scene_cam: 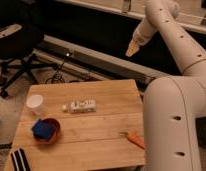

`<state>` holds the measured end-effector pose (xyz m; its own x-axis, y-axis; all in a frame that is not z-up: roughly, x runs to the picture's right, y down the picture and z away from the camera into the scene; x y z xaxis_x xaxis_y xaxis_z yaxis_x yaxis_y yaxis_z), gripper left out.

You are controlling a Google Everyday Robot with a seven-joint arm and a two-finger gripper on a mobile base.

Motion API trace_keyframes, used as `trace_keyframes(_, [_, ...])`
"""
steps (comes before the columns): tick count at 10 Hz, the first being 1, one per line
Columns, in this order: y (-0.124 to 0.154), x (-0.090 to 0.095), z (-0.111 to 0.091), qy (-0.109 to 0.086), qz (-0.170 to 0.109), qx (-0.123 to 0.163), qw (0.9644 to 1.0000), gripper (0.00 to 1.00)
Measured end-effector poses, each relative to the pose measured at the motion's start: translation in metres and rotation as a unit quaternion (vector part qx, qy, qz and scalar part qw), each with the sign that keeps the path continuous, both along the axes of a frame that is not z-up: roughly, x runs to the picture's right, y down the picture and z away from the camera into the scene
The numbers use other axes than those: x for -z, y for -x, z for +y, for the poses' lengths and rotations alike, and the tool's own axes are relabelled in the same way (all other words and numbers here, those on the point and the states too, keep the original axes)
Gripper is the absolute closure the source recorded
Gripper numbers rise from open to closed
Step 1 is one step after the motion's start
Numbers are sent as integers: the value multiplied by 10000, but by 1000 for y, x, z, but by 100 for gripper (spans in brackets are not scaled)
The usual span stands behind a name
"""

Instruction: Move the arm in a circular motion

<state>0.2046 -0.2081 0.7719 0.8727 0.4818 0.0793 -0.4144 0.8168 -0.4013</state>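
My arm (173,125) filled the right side: thick, white, rounded segments. It rose from a big elbow beside the bench's (96,130) right edge, bent at the top and angled down-left. Its tan wedge claw (132,50) hung in the air past the bench's far edge; released or clenched, cannot tell. Black office chair (16,45) stood far left. On the bench: red bowl (56,131) holding a blue block (42,128), bottle (82,105) lying flat, white cup (35,104), orange piece (136,140) near my arm.
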Motion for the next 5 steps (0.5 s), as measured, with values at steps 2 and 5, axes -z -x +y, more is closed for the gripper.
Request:
trace_keyframes(2, [-51,8,15,105,363,-212,9991,49])
trace_keyframes(5, [-122,35,47,291,915,-474,9942,49])
